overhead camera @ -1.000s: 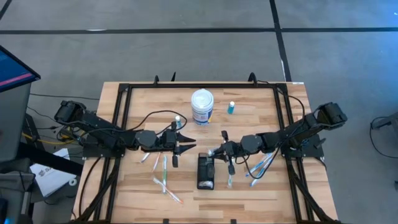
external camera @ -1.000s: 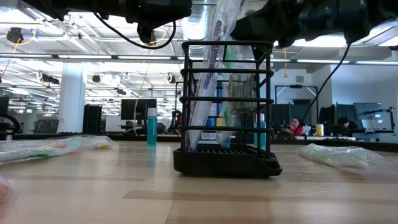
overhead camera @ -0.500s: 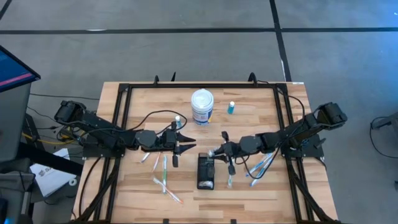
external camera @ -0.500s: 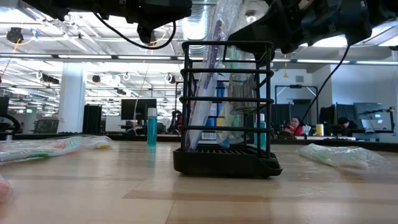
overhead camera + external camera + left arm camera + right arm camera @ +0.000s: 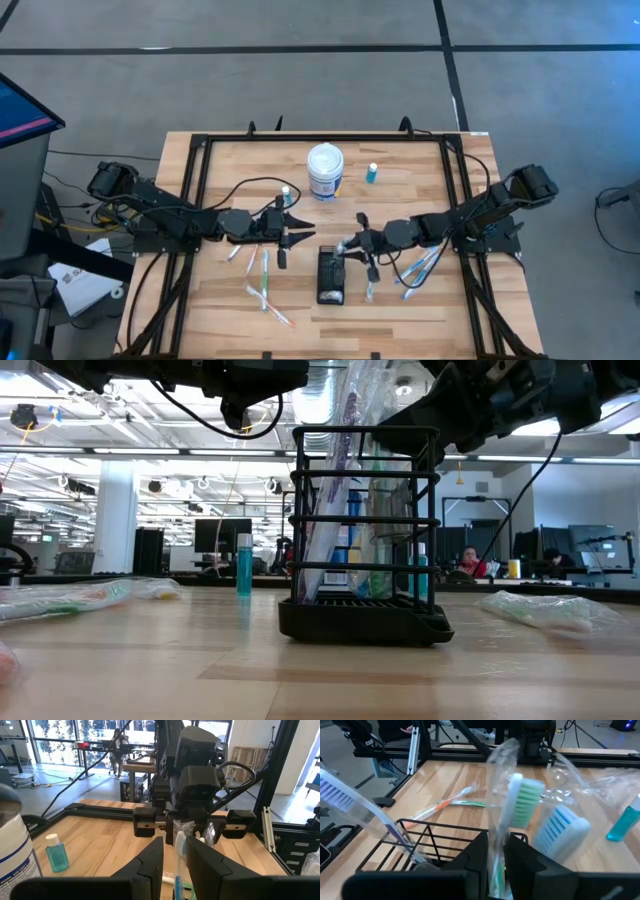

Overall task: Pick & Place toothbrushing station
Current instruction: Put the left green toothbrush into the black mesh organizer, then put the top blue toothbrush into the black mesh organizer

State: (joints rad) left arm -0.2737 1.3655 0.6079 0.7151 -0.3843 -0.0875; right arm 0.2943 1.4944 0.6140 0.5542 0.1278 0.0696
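The toothbrushing station, a black wire slotted holder point(image 5: 331, 277), stands on its base at the table's middle near side. It also shows in the low view point(image 5: 365, 535), with wrapped toothbrushes standing in it. My right gripper point(image 5: 346, 246) is just above the holder's far end, opening around a green-bristled toothbrush point(image 5: 522, 802) in a clear wrapper. A purple-bristled brush point(image 5: 340, 792) and a blue-bristled one point(image 5: 565, 830) show beside it. My left gripper point(image 5: 298, 238) is open and empty, left of the holder and facing my right gripper. My right gripper is opening its two fingers around the wrapped toothbrush, on the handle below the head point(image 5: 496, 852). It comes from the table's right side, slanting down. The green head sticks out past the fingertips over the holder's top rim point(image 5: 435, 827).
A white tub with a blue label point(image 5: 325, 170), a small blue bottle point(image 5: 372, 173) and another small bottle point(image 5: 286, 192) stand at the far side. Loose wrapped toothbrushes lie left point(image 5: 262, 280) and right point(image 5: 420, 265) of the holder. A black frame rail point(image 5: 195, 200) borders the table.
My right gripper has edged a little toward the table's left over the holder and tipped slightly, now opening around the wrapped toothbrush. The holder has stayed in place.
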